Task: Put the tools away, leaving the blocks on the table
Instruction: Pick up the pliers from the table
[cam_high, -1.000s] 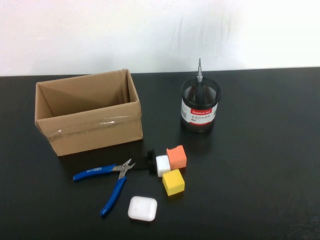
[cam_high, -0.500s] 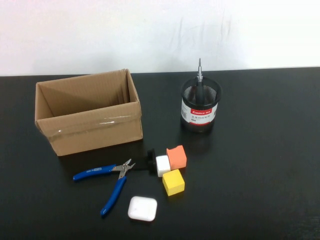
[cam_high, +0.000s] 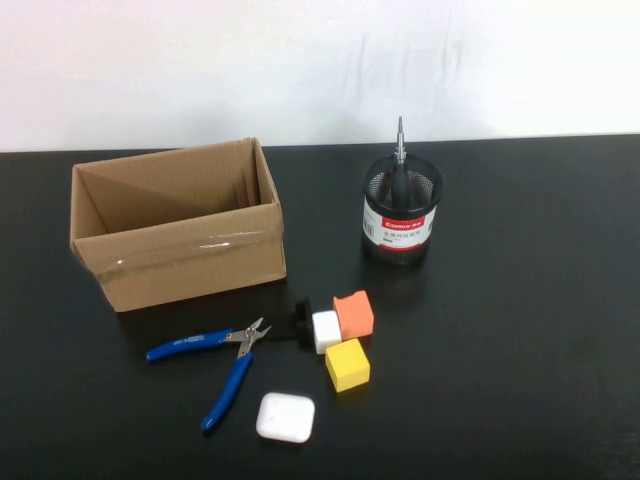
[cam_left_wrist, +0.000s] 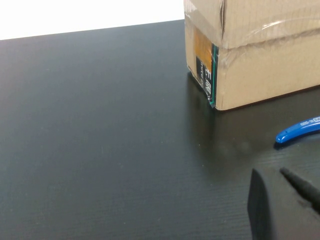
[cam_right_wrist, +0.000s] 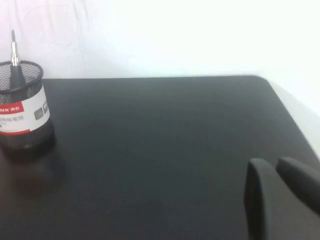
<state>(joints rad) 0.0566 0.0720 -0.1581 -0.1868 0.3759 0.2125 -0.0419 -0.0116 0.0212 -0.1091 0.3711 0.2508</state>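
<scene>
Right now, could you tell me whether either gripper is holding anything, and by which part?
Nothing is held. The left gripper is shut and empty near the cardboard box; the right gripper is shut and empty over bare table.

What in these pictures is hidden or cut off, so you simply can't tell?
- High view: neither arm shows.
- Left hand, left wrist view: only shut fingertips, cut by the edge.
- Right hand, right wrist view: likewise, fingertips shut.
- Cardboard box, high view: front wall hides its floor.
- Black object, high view: just left of the white block; unidentifiable.
- Pliers, left wrist view: one handle tip only.
</scene>
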